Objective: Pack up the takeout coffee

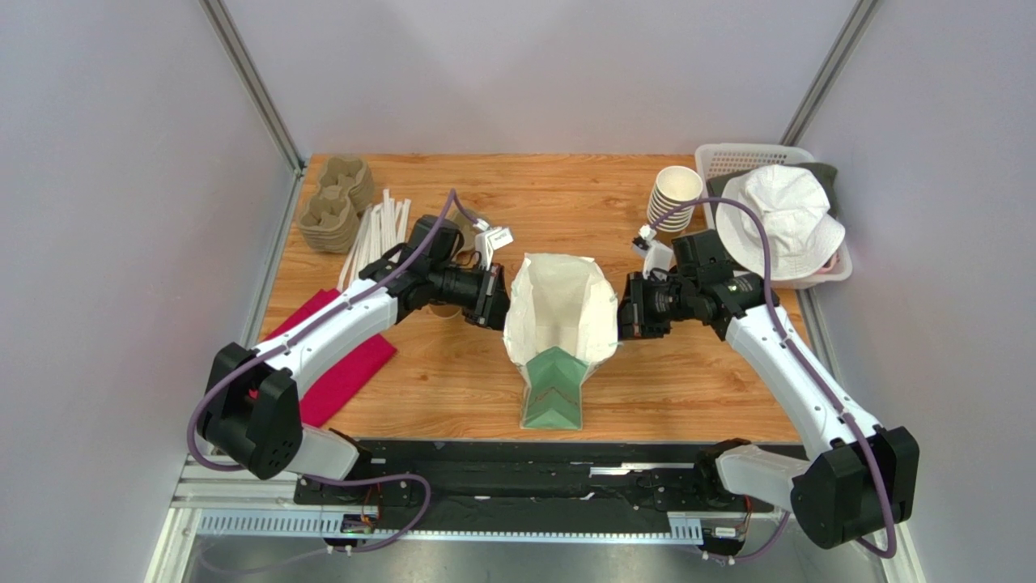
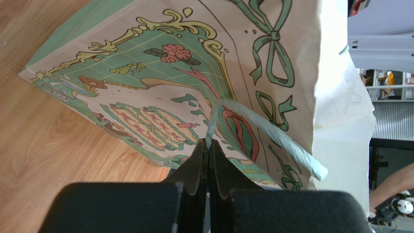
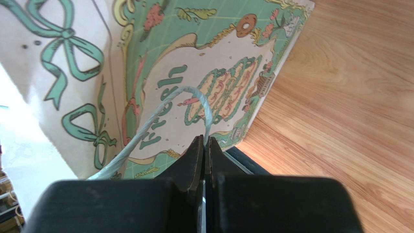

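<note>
Takeout coffee hidden; wrist views: tools [image 2: 208, 143] [image 3: 204, 140] pinching handles [image 2: 272, 134] [image 3: 154, 110].

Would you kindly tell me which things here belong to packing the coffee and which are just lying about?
Belongs to the job: paper bag, its two handles pinched by the left gripper and right gripper. A lidded coffee cup is not clearly visible.
Lying about: stack of lidless cups, white hat in the basket, pulp cup carriers, white sticks, red cloth.
</note>
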Action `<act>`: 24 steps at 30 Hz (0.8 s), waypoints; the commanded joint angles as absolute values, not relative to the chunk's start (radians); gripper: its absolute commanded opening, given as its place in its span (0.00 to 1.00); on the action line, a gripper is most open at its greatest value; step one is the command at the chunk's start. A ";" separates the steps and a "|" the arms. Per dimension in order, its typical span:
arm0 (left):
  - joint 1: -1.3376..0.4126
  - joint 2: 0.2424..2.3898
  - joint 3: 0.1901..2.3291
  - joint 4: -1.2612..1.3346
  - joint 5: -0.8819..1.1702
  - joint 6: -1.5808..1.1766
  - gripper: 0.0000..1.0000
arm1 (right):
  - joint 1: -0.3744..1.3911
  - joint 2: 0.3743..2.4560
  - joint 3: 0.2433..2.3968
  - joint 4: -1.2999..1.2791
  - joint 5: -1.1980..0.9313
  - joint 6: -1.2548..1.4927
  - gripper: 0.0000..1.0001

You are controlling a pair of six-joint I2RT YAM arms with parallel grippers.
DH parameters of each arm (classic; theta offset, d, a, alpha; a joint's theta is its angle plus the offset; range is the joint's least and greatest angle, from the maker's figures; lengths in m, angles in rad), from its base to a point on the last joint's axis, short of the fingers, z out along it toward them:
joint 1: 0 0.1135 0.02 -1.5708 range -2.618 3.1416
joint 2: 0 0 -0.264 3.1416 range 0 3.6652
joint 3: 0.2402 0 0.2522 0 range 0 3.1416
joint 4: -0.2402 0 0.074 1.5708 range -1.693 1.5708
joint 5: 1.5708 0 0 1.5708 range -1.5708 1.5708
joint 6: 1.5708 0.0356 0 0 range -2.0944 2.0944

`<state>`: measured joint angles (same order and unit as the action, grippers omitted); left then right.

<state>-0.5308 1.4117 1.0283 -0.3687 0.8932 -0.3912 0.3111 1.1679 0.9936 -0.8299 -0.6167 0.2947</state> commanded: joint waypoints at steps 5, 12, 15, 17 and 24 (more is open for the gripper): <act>-0.543 1.367 1.038 -0.385 0.888 -0.339 0.00 | 0.311 1.141 0.986 -0.774 -0.658 0.310 0.00; -0.543 1.289 1.061 -0.463 0.844 -0.276 0.09 | 0.301 1.106 1.087 -0.894 -0.604 0.213 0.09; -0.543 1.250 1.103 -0.500 0.819 -0.253 0.20 | 0.291 1.098 1.138 -0.949 -0.580 0.190 0.15; -0.542 1.241 1.123 -0.528 0.796 -0.230 0.25 | 0.285 1.100 1.161 -0.969 -0.566 0.178 0.18; -0.538 1.197 1.170 -0.587 0.747 -0.213 0.39 | 0.272 1.103 1.232 -1.028 -0.540 0.160 0.31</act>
<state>-0.5365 1.2407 1.1213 -0.5499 0.7761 -0.2531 0.2794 1.1156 1.1732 -0.9810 -0.5629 0.1894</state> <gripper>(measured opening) 0.358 0.264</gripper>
